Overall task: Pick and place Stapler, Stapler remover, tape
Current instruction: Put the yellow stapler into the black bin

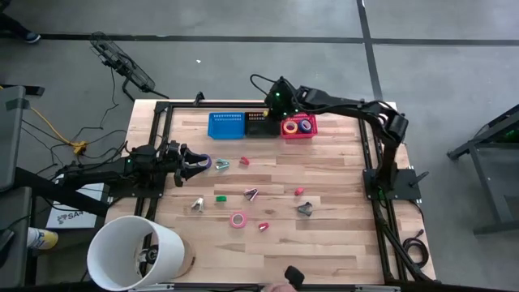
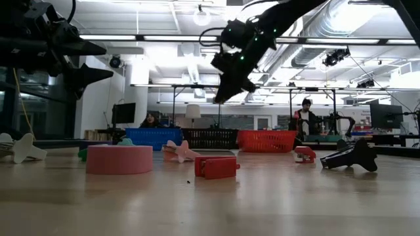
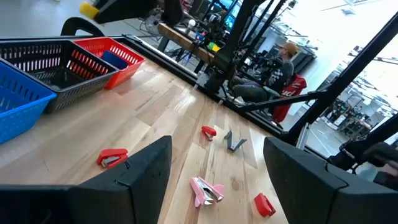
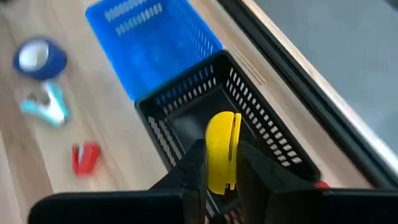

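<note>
Yellow stapler (image 4: 222, 151), clamped between the right fingers (image 4: 193, 168), could slip sideways into the black basket (image 4: 261, 140) below; left fingers (image 3: 143, 180) stand apart.

Open black basket (image 4: 249, 130) below tool (image 4: 221, 165)

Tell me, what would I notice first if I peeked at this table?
Probably the right gripper pinching a yellow stapler up in the air above the black wire basket at the table's far edge. Beside it sit a blue plastic basket and a red plastic basket already holding tape rolls. A big white cylinder stands at the near corner, by the open left gripper.
</note>
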Controlling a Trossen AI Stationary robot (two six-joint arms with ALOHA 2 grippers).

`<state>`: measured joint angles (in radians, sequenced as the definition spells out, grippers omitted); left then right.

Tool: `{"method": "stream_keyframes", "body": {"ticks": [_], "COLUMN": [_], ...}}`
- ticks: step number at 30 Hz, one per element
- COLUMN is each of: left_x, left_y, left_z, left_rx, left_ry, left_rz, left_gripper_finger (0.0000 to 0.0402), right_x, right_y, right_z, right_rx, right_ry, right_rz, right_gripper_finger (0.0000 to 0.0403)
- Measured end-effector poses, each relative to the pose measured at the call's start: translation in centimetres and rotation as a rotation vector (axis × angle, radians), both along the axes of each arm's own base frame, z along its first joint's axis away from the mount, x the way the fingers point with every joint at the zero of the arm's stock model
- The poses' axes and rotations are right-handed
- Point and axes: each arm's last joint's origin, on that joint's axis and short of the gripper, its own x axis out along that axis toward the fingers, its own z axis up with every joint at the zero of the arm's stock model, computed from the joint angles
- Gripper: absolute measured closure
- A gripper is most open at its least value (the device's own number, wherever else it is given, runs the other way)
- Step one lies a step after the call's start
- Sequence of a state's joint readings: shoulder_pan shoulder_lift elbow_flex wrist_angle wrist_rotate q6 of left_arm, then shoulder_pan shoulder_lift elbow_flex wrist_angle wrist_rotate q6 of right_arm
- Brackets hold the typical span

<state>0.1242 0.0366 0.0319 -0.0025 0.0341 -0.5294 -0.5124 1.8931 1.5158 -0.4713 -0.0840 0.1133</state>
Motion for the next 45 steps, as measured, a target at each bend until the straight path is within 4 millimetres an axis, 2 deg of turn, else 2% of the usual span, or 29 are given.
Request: {"method": "stream_keyframes", "body": {"ticks": [8, 20, 31, 45], "left_x": [0.0, 0.0, 0.0, 0.0], "left_y": [0.0, 0.0, 0.0, 0.0], "left_z": [0.0, 0.0, 0.0, 0.0], "left_rx": [0.000, 0.000, 0.000, 0.000], "left_ry": [0.000, 0.000, 0.000, 0.000], "left_rz": [0.000, 0.000, 0.000, 0.000], "left_gripper_finger": [0.0152, 0.0152, 0.0152, 0.0152], "right_x": [0.5, 1.9, 1.9, 1.6], "right_y": [-1.6, -2.3, -2.6, -2.2], "right_z": [-2.3, -5.3, -4.8, -5.0], "right_rx": [0.135, 0.297, 0.287, 0.325], "right_ry": [-0.043, -0.032, 0.074, 0.119], "right_rz": [-0.196, -0.303, -0.344, -0.329], "right_gripper_finger": [0.0356, 0.0356, 0.0339, 0.0330]}}
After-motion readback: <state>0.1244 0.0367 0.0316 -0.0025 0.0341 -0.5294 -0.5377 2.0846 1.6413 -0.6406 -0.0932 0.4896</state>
